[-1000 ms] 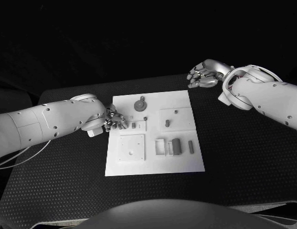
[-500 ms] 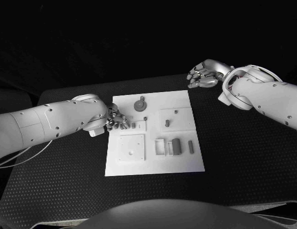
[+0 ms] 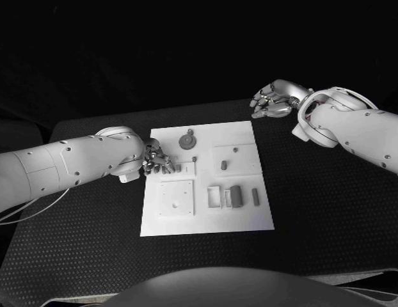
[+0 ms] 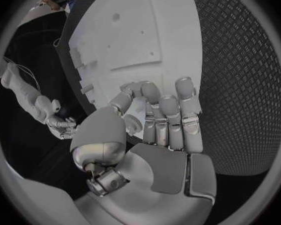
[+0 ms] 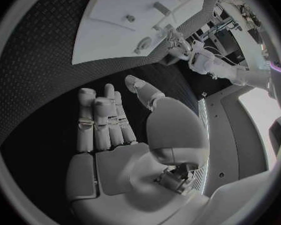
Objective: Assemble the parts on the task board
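The white task board [image 3: 208, 217] lies mid-table. On it are a round grey disc [image 3: 189, 140], a small grey peg [image 3: 224, 165], a short grey part [image 3: 179, 168] and two grey blocks [image 3: 235, 195] beside white blocks [image 3: 215, 196]. My left hand [image 3: 157, 161] sits at the board's left edge, right beside the short grey part. In the left wrist view its fingers [image 4: 168, 115] curl in toward the thumb over the board [image 4: 153, 35]; whether they pinch anything is hidden. My right hand [image 3: 273, 99] hangs above the table past the board's far right corner, its palm [image 5: 109, 130] bare and fingers apart.
The black ridged table [image 3: 328, 211] runs wide on both sides of the board. A square recessed plate [image 3: 177, 196] takes up the board's near left. The right forearm [image 3: 365, 134] slants over the table's right side.
My left hand has crept a little further onto the board's left edge. The right hand has barely moved.
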### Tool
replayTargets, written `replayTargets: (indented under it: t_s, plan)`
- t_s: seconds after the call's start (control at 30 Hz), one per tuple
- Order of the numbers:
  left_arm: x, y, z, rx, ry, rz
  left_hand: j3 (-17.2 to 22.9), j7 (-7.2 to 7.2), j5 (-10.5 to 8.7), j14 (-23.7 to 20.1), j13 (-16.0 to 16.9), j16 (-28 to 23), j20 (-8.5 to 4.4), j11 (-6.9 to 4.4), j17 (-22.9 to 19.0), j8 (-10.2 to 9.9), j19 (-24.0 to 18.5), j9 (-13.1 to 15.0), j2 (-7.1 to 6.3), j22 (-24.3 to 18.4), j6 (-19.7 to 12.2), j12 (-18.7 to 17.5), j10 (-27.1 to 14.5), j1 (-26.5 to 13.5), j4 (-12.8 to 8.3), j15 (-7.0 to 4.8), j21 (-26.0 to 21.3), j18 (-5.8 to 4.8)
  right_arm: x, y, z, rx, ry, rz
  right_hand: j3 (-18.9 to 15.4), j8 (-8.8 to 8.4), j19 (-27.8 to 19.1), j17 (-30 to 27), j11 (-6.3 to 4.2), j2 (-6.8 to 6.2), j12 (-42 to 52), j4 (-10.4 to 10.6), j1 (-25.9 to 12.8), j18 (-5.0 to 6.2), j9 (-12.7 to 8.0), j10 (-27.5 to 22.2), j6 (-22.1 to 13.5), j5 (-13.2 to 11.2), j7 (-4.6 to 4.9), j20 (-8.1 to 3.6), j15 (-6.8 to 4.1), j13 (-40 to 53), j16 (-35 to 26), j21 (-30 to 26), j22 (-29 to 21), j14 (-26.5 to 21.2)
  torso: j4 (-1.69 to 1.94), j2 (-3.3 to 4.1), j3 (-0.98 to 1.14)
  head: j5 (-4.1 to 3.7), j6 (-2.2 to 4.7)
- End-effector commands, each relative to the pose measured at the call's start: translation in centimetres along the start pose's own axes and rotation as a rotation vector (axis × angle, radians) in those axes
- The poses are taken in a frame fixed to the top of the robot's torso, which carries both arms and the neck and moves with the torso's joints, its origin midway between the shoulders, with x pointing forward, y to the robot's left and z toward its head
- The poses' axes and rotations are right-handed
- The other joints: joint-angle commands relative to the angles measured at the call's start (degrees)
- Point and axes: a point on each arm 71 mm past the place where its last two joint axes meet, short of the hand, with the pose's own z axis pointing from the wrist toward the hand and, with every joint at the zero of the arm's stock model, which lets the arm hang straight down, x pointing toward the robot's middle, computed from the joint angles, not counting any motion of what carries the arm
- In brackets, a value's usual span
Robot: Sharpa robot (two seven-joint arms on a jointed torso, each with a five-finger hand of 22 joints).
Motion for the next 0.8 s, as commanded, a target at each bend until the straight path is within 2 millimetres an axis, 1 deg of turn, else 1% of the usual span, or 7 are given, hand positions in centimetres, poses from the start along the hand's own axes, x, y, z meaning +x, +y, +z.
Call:
replayTargets:
  t_s: [0.03, 0.27, 0.4, 0.6, 0.8]
  plan:
    - [0.10, 0.01, 0.14, 0.011, -0.014, 0.088, -0.18, -0.06, -0.19, -0.45, -0.07, -0.34, 0.09, 0.08, -0.08, 0.27, -0.40, -0.01, 4.46, 1.04, -0.46, -0.27, -0.34, 5.07, -0.13, 0.02, -0.22, -0.46, 0.13, 0.08, 0.00, -0.007, 0.013, 0.002, 0.03, 0.30, 0.19, -0.07, 0.40, 0.05, -0.23, 0.32, -0.52, 2.65, 0.10, 0.98, -0.61, 0.36, 0.85, -0.39, -0.13, 0.06, 0.38, -0.05, 1.01, -0.43, 0.01, -0.01, 0.01, 0.02, 0.01]
    - [-0.05, 0.10, 0.17, 0.010, -0.025, 0.106, -0.21, -0.05, -0.33, -0.47, -0.07, -0.31, 0.08, 0.09, -0.08, 0.28, -0.43, -0.03, 4.35, 1.06, -0.46, -0.26, -0.35, 5.31, -0.13, 0.04, -0.21, -0.46, 0.14, 0.04, -0.01, -0.006, 0.013, 0.002, 0.03, 0.30, 0.19, -0.08, 0.40, 0.05, -0.24, 0.33, -0.52, 2.65, 0.10, 0.99, -0.61, 0.36, 0.85, -0.39, -0.13, 0.07, 0.39, -0.05, 1.01, -0.43, -0.01, 0.00, -0.02, 0.02, 0.01]
    - [-0.01, 0.09, 0.18, 0.011, -0.020, 0.109, -0.22, -0.05, -0.36, -0.47, -0.07, -0.30, 0.07, 0.09, -0.08, 0.28, -0.43, -0.04, 4.34, 1.07, -0.46, -0.26, -0.35, 5.35, -0.12, 0.04, -0.20, -0.46, 0.17, 0.09, 0.00, -0.007, 0.014, 0.002, 0.03, 0.31, 0.19, -0.08, 0.40, 0.06, -0.24, 0.33, -0.52, 2.65, 0.10, 0.99, -0.61, 0.36, 0.85, -0.39, -0.13, 0.07, 0.39, -0.05, 1.01, -0.43, 0.04, 0.00, -0.01, -0.01, 0.01]
    - [0.00, 0.20, 0.19, 0.007, -0.013, 0.112, -0.25, -0.05, -0.41, -0.48, -0.07, -0.29, 0.07, 0.09, -0.08, 0.29, -0.44, -0.04, 4.33, 1.07, -0.45, -0.24, -0.34, 5.39, -0.11, 0.05, -0.20, -0.46, 0.16, 0.04, -0.01, -0.006, 0.014, 0.002, 0.03, 0.31, 0.19, -0.08, 0.40, 0.06, -0.24, 0.33, -0.52, 2.65, 0.10, 0.99, -0.61, 0.36, 0.84, -0.39, -0.13, 0.07, 0.39, -0.05, 1.01, -0.43, 0.01, -0.01, 0.00, -0.01, 0.01]
    - [-0.01, 0.34, 0.20, -0.001, -0.008, 0.112, -0.28, -0.04, -0.46, -0.47, -0.07, -0.28, 0.07, 0.09, -0.08, 0.29, -0.44, -0.05, 4.35, 1.08, -0.44, -0.23, -0.34, 5.41, -0.09, 0.06, -0.20, -0.47, 0.16, 0.04, -0.02, -0.006, 0.014, 0.002, 0.03, 0.32, 0.19, -0.08, 0.40, 0.06, -0.25, 0.32, -0.52, 2.65, 0.10, 0.99, -0.60, 0.36, 0.84, -0.39, -0.13, 0.07, 0.40, -0.05, 1.01, -0.42, 0.00, -0.02, 0.05, 0.01, 0.01]
